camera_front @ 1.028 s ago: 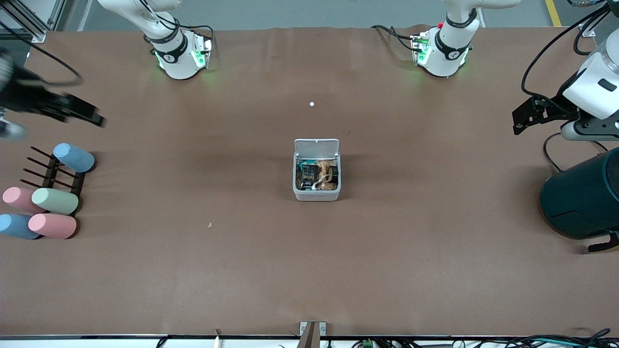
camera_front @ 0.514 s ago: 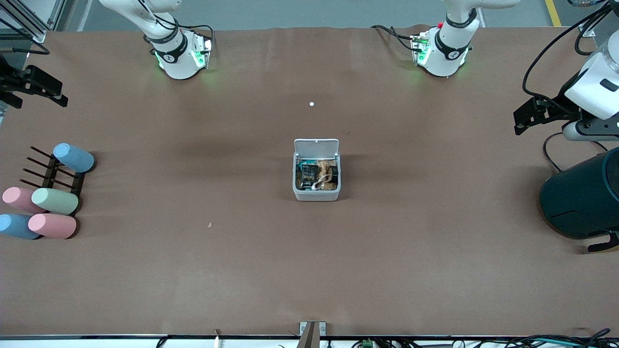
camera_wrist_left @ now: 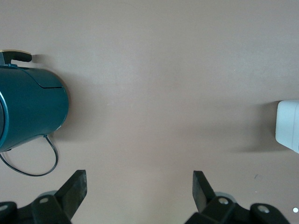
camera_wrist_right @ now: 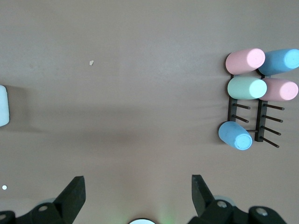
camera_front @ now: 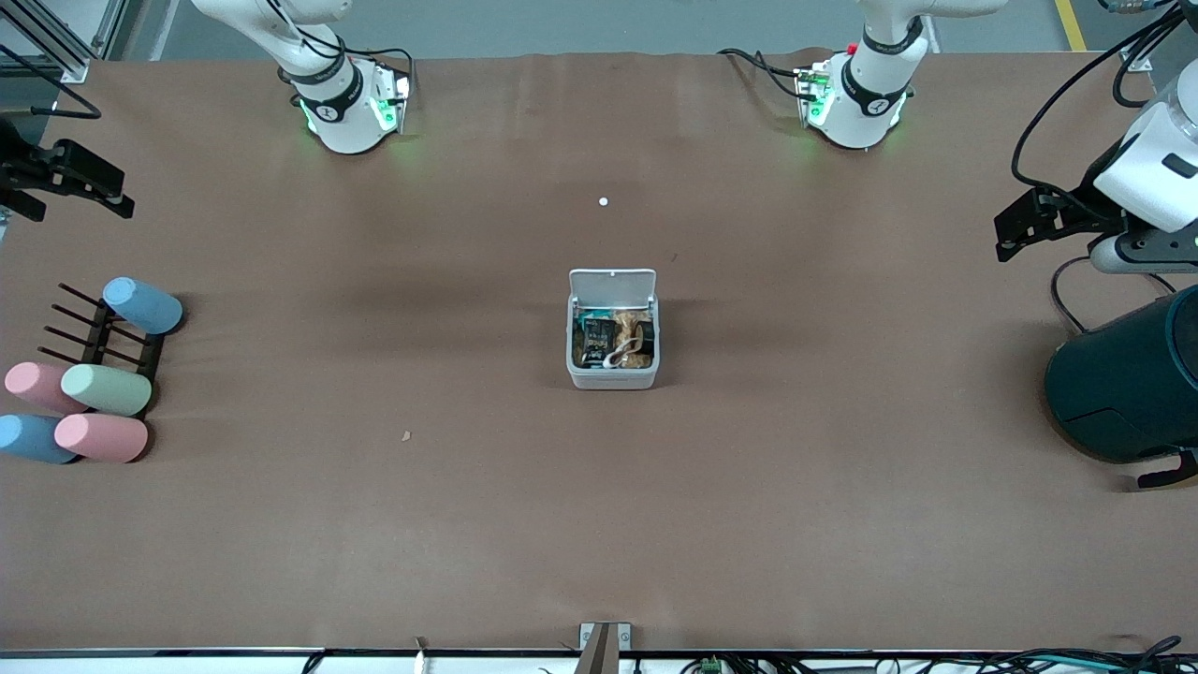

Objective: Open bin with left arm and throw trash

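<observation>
The small white-grey bin [camera_front: 613,376] stands mid-table with its lid [camera_front: 613,285] up. Inside lie the black-and-white wrapper [camera_front: 596,339], the tan rubber-band loop [camera_front: 634,329] and the dark tape roll [camera_front: 647,334]. An edge of the bin shows in the left wrist view [camera_wrist_left: 288,125] and in the right wrist view [camera_wrist_right: 3,105]. My left gripper [camera_front: 1025,225] is open and empty, up over the table's edge at the left arm's end [camera_wrist_left: 139,184]. My right gripper [camera_front: 80,183] is open and empty, up over the right arm's end [camera_wrist_right: 138,186].
A big dark teal cylinder [camera_front: 1123,379] lies at the left arm's end, under my left gripper. A dark rack [camera_front: 103,342] with several pastel cups [camera_front: 105,388] sits at the right arm's end. A white speck [camera_front: 604,201] and a crumb [camera_front: 406,435] lie on the brown cover.
My right gripper has swung away from the rack toward the table's edge and has now settled. My left gripper has stayed still. The bin and trash have not moved.
</observation>
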### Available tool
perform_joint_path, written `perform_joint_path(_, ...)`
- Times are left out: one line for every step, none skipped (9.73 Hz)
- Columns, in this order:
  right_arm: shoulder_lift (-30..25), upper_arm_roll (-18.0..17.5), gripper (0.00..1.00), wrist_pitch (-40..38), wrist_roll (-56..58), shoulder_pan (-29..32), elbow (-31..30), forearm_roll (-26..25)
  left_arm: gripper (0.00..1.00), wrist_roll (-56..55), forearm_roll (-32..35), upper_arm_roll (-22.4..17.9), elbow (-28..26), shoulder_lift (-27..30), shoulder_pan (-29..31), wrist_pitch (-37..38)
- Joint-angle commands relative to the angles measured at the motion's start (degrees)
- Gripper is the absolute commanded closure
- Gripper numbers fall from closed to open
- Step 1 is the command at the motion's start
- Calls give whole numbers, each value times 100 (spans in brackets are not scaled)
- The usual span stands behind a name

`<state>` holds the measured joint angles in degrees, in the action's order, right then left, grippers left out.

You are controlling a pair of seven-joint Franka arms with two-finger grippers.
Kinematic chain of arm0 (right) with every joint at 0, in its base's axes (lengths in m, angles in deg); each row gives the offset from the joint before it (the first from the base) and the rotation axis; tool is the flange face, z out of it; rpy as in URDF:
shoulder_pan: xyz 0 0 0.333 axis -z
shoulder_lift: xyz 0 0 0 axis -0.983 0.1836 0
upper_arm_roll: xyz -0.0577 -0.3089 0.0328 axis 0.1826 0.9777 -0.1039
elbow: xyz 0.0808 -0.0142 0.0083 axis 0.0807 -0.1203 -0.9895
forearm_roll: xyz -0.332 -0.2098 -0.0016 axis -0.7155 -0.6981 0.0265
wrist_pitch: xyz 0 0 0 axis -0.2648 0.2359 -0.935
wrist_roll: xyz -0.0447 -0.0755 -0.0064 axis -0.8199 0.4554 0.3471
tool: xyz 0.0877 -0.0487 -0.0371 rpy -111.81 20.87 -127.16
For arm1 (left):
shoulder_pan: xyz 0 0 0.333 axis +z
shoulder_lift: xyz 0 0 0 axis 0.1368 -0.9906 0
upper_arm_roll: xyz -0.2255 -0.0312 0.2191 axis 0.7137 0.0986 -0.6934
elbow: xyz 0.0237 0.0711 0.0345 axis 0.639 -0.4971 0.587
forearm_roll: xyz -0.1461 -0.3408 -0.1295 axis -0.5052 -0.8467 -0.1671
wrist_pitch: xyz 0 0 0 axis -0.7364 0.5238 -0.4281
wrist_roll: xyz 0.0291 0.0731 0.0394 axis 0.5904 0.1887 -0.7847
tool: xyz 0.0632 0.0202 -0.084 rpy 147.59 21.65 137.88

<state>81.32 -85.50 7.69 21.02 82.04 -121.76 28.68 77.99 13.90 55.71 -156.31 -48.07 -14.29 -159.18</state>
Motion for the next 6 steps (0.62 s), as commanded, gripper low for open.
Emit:
perform_joint_path(34,0,0,79,10,-42,101,-56,0,-34,-46,-18,162,-76,1,125)
perform_joint_path(43,0,0,245,2,-112,101,-82,0,27,-46,-27,162,-84,1,125)
perform_joint_path(43,0,0,247,1,-122,75,-100,0,80,-37,-27,162,-84,10,125)
perform_joint_path(52,0,0,247,1,-122,83,-100,0,80,-2,-27,162,-93,2,125)
perform_joint_path(43,0,0,238,1,-122,84,-109,0,71,7,-27,162,-119,1,125)
perform_joint_path(43,0,0,238,1,-122,84,-109,0,71,16,-27,162,-128,1,125)
